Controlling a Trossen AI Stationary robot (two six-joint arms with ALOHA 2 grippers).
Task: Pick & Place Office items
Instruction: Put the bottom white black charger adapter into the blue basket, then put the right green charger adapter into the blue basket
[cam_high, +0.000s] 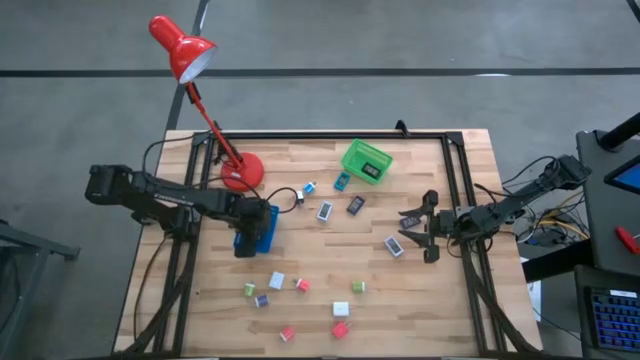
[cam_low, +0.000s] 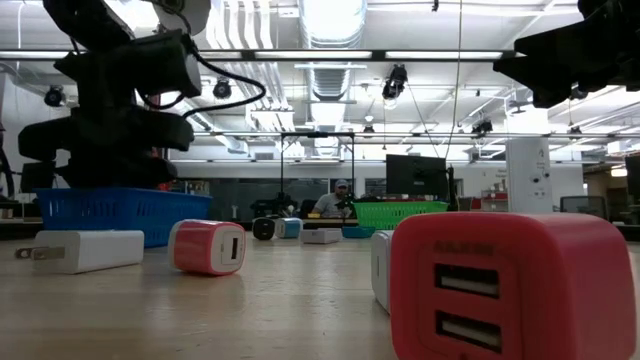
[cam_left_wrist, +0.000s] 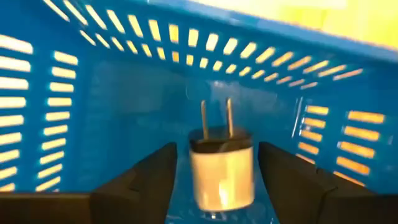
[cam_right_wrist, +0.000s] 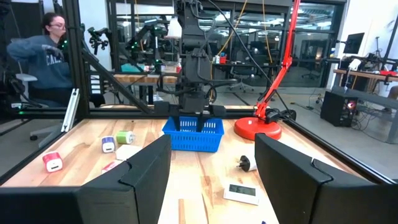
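My left gripper (cam_high: 255, 228) hangs open inside the blue basket (cam_high: 268, 232). In the left wrist view a white plug block (cam_left_wrist: 221, 169) with two metal prongs lies on the basket floor (cam_left_wrist: 124, 112) between my open fingers, with a gap on each side. My right gripper (cam_high: 420, 228) is open and empty, well above the table at the right. A grey-white flat piece (cam_high: 394, 245) lies by it. White, red, green and purple blocks (cam_high: 277, 280) lie scattered on the near half of the table. Flat pieces (cam_high: 325, 211) lie near the middle.
A red desk lamp stands with its base (cam_high: 241, 172) at the far left, its head (cam_high: 182, 48) beyond the table. A green basket (cam_high: 366, 162) holding a dark piece stands at the far middle. A black plug (cam_right_wrist: 244, 163) lies near the lamp. A person (cam_right_wrist: 53, 50) sits beyond the table.
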